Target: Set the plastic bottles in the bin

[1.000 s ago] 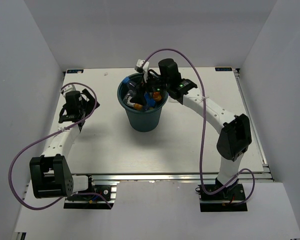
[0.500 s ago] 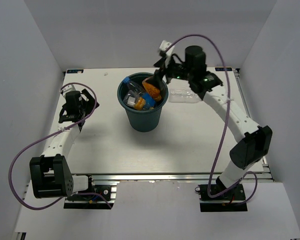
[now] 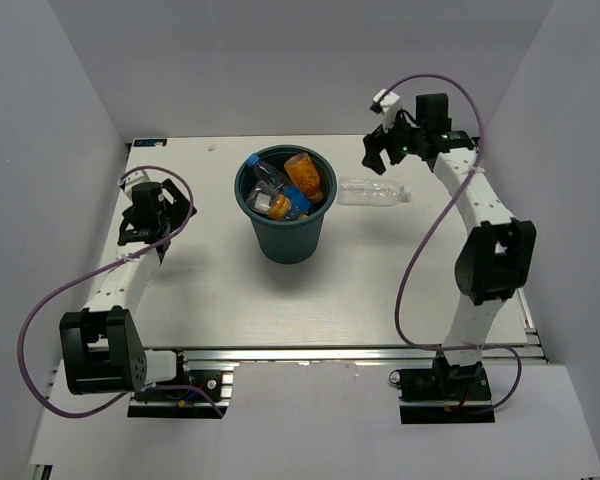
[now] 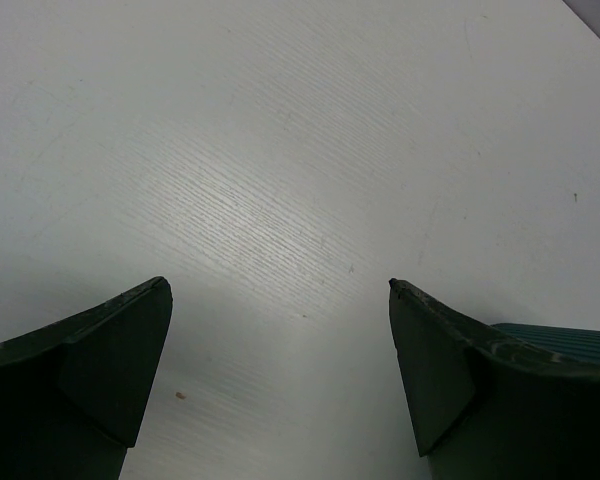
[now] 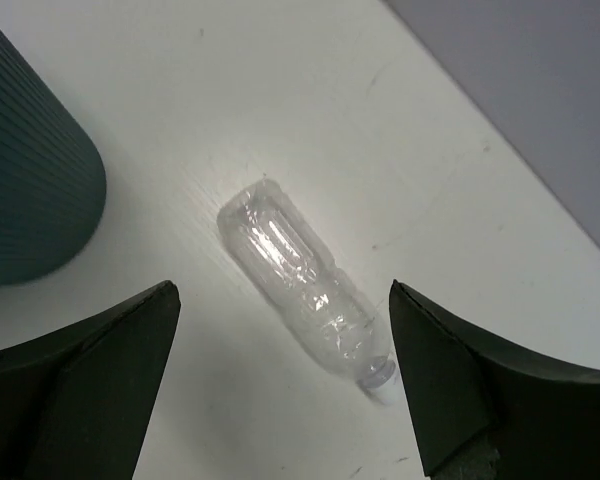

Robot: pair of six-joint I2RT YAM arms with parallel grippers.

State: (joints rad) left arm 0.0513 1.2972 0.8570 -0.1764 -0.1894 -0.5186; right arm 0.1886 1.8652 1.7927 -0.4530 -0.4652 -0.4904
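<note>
Approach: right gripper [image 5: 282, 292], jaws wide and empty, hangs above the clear bottle [image 5: 298, 285] lying directly below; bin [image 5: 30, 180] to its left. Square jaws across the body, descend, close gently.

Teal-green bin [image 3: 280, 238] upright mid-table, holding two orange bottles [image 3: 304, 176] and two blue-labelled clear bottles [image 3: 267, 180]. Unlabelled clear bottle [image 3: 372, 191] lies on its side just right of bin, not touching, neck pointing away.
</note>
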